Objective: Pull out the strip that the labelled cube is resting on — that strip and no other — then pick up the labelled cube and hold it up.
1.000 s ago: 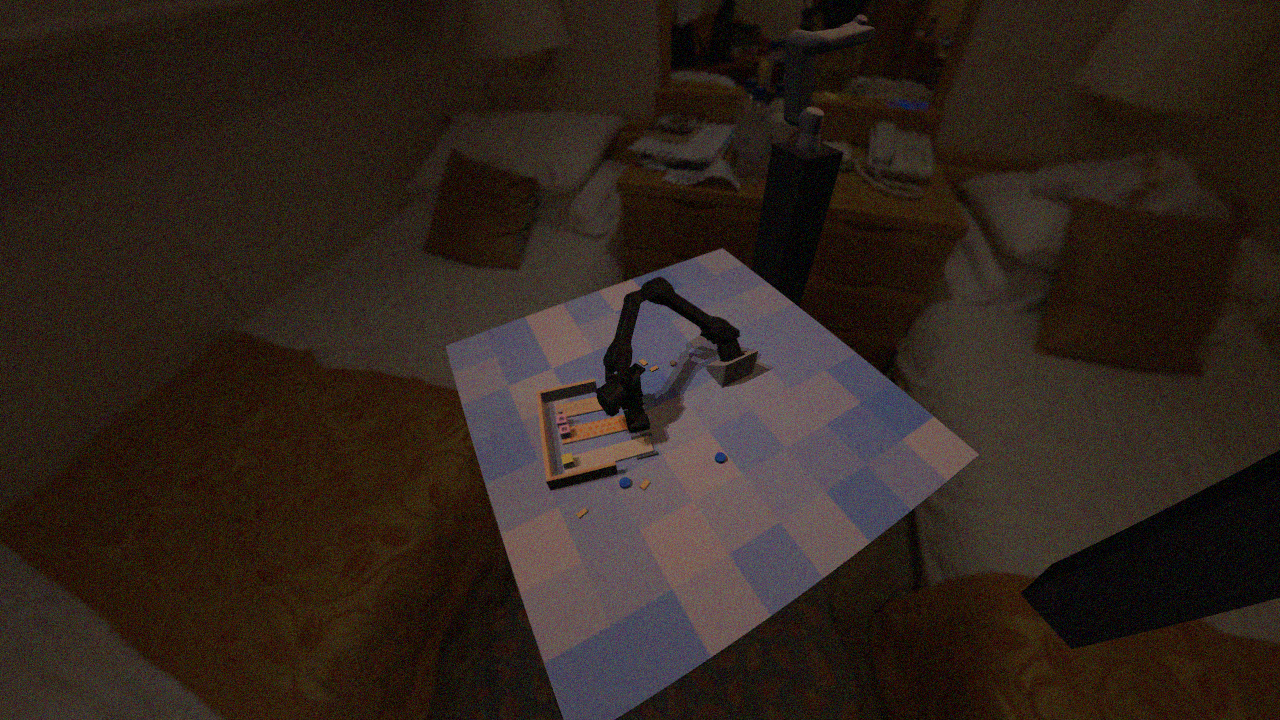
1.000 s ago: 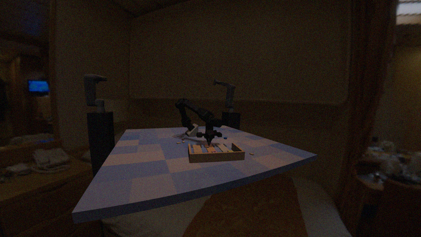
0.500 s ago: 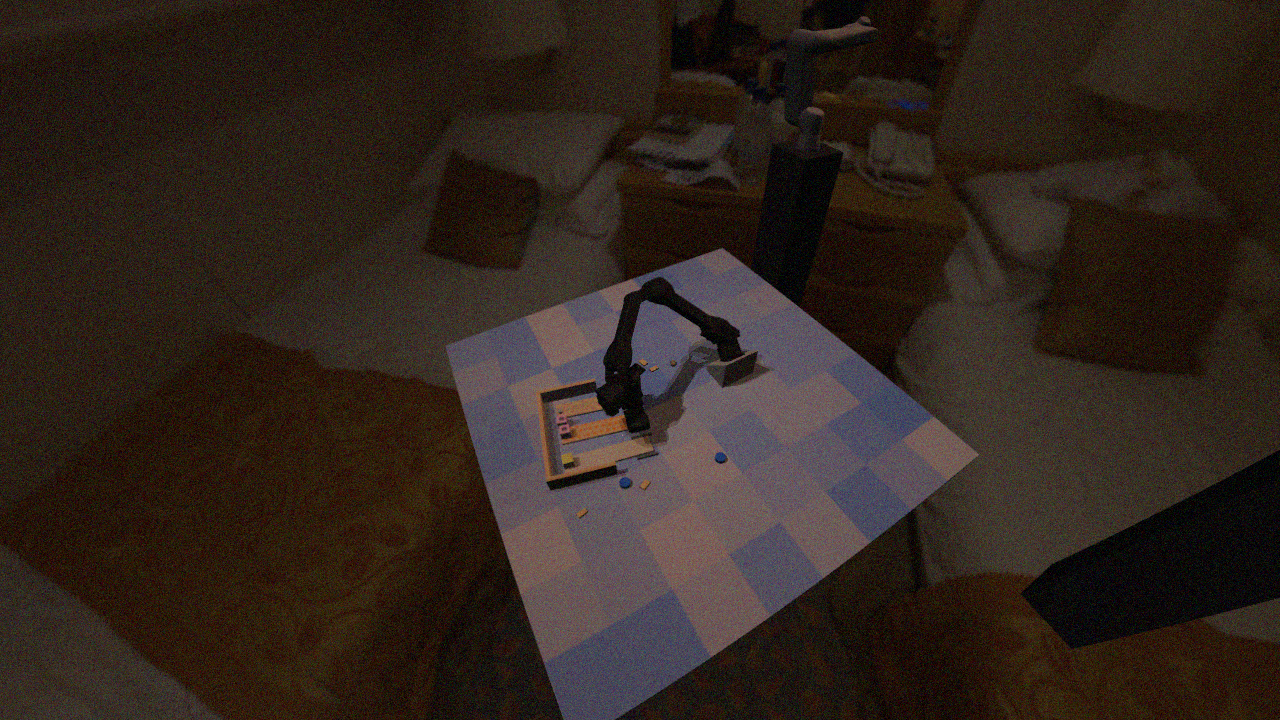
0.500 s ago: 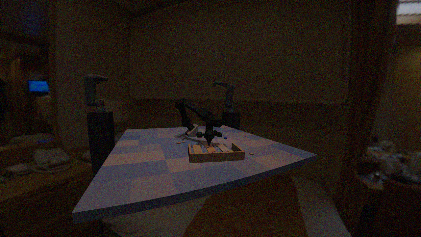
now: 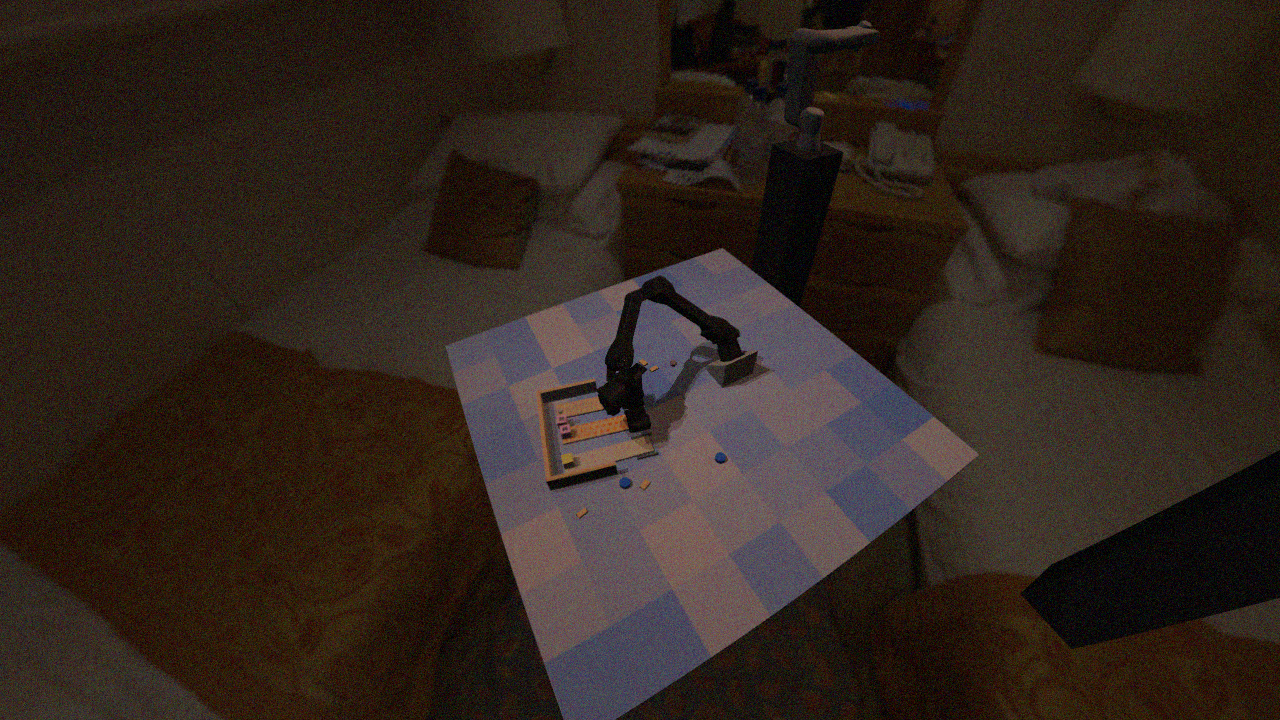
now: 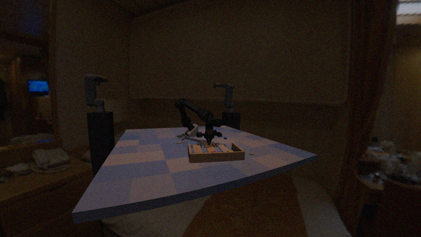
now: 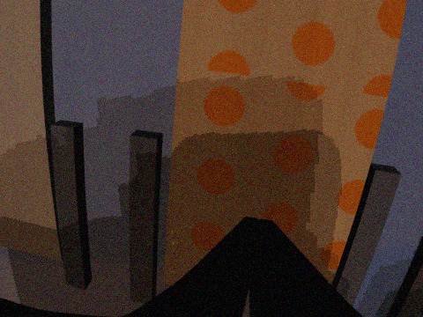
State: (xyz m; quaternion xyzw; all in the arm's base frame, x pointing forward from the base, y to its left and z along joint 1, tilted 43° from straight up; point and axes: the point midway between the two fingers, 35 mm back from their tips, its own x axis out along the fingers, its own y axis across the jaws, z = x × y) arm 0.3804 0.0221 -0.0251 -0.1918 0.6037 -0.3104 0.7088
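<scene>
Tool (image 7: 247, 299): clenched, empty, tips pressed on the near end of the dotted strip (image 7: 294, 35); strip's long axis runs straight ahead into the tray (image 5: 547, 429).

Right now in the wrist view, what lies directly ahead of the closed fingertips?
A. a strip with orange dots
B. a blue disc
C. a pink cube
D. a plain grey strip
A: the shut gripper points down at the tan strip with orange dots.

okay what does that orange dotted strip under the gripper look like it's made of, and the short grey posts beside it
The tan strip with orange dots looks like thin printed paper or card: flat, matte, no visible thickness. The short grey square posts look like matte plastic or painted metal: sharp edges, no shine. The dim light leaves both uncertain.
</scene>
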